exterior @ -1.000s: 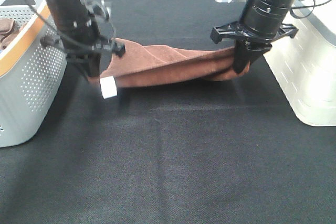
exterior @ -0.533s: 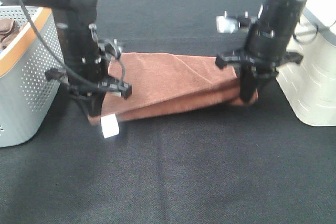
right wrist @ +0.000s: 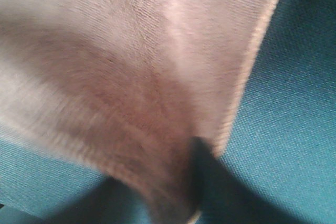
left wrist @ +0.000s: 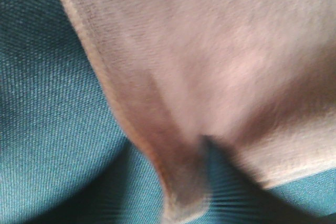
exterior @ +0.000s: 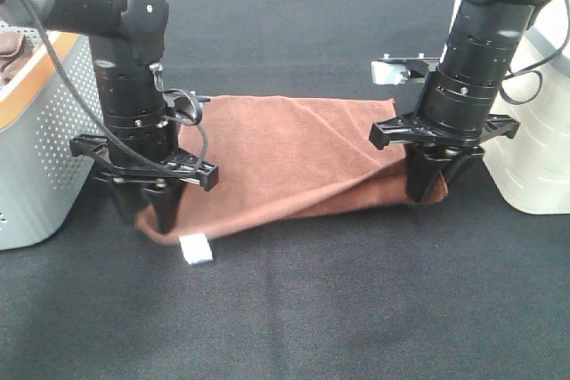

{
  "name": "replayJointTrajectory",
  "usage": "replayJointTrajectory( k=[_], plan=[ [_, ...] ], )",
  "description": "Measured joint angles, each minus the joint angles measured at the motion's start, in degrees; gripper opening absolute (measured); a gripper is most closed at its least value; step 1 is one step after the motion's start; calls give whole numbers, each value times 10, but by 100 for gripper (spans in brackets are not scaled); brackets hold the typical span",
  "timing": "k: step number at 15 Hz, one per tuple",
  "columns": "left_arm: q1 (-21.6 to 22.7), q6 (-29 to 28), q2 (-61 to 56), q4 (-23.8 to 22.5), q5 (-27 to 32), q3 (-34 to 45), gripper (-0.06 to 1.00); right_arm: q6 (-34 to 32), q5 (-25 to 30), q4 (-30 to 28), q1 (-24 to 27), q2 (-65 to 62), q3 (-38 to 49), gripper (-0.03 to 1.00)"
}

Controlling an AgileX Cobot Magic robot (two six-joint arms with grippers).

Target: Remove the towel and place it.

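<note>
**Inspector:** Count of items, please.

**Operator:** I count one towel [exterior: 285, 153], reddish-brown, with one white tag [exterior: 195, 249]. There are two claws, two containers, and one bunched brown cloth [exterior: 11, 46].

**Inspector:** Location of the towel?

**Operator:** It lies on the black table [exterior: 312, 309] and spans the gap between my two claws. The left claw [exterior: 150, 215] points down onto one front corner and the right claw [exterior: 429, 186] onto the other. The front edge between them is rolled into a fold. The tag lies on the table just beside the left claw, on the side nearer the high camera.

**Inspector:** State of the claws?

**Operator:** For the left claw, its fingers are apart, not pinched on the corner. The wrist view is blurred and shows only hem, cloth and a dark shape. The right claw's fingers are apart too, and its wrist view is just as blurred. Both sets of fingertips are down at the cloth.

**Inspector:** Containers?

**Operator:** One grey perforated basket [exterior: 44, 157] with an orange rim stands just outboard of the left claw, and the bunched cloth is inside it. One white bin [exterior: 534, 166] stands just outboard of the right claw.
</note>
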State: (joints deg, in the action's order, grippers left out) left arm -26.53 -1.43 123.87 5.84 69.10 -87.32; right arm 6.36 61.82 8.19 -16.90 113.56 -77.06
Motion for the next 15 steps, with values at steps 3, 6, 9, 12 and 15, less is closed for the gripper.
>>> replayJointTrajectory(
  k=[3,6,9,12,15],
  plan=[
    [1,1,0,7,1,0,66,0,25,14,0,0,0,70],
    [1,1,0,9,1,0,68,-4,49,17,0,0,0,73],
    [1,2,-2,14,2,0,72,-11,65,17,0,0,0,74],
    [1,2,-41,14,2,3,73,-12,70,25,0,-13,0,74],
    [1,1,-118,13,2,3,73,-12,75,43,0,-52,0,74]
  ],
)
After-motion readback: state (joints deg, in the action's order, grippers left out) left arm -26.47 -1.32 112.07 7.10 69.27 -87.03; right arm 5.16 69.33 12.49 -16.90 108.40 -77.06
